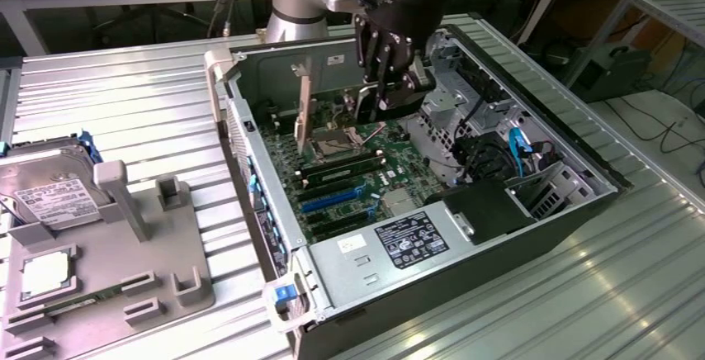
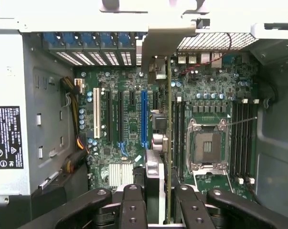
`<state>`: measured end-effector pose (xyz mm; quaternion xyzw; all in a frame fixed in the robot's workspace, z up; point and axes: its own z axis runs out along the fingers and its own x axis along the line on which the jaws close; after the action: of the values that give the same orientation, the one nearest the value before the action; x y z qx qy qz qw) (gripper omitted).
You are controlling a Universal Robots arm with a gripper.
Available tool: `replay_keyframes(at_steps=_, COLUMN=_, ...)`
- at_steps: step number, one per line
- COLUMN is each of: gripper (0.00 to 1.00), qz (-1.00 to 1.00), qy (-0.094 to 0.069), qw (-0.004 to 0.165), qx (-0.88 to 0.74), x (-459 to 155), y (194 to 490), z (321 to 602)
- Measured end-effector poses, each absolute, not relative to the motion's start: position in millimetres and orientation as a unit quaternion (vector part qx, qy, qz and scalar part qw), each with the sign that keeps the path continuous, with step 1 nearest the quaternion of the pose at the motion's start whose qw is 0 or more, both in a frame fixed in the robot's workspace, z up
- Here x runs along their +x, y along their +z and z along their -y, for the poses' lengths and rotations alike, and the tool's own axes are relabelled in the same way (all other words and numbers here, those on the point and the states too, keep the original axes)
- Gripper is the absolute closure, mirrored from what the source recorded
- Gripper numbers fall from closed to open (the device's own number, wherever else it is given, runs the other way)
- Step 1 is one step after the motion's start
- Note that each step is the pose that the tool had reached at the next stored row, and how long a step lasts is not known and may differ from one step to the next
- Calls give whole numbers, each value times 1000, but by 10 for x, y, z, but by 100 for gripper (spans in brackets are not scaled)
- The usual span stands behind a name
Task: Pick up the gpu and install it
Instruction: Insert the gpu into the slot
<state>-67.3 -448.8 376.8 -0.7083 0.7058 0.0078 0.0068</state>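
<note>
The exterior camera sits high and off to one side, looking down at a slant across the counter (image 1: pixel 121 104) into the open case (image 1: pixel 484 286). My wrist camera looks straight down past my gripper (image 2: pixel 160 205), close over the motherboard (image 2: pixel 110 78), which both views share.

No word or number can be made out for certain. The power supply (image 1: pixel 336 267) carries a black label (image 1: pixel 410 240) with rows of white print, all too fine to read. In the wrist view this label (image 2: pixel 5 138) shows small white marks and signs down its length, none legible. The hard drive (image 1: pixel 55 162) bears a white label (image 1: pixel 49 196) with dark print, also unreadable. A small white sticker (image 1: pixel 352 244) sits just beside the black label on the power supply.
</note>
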Motion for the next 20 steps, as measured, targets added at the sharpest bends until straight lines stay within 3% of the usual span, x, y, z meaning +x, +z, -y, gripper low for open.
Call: replay_keyframes(at_steps=20, gripper=72, qz=-706, qy=2, qw=12, qx=-708, x=-797, y=3489, z=4481)
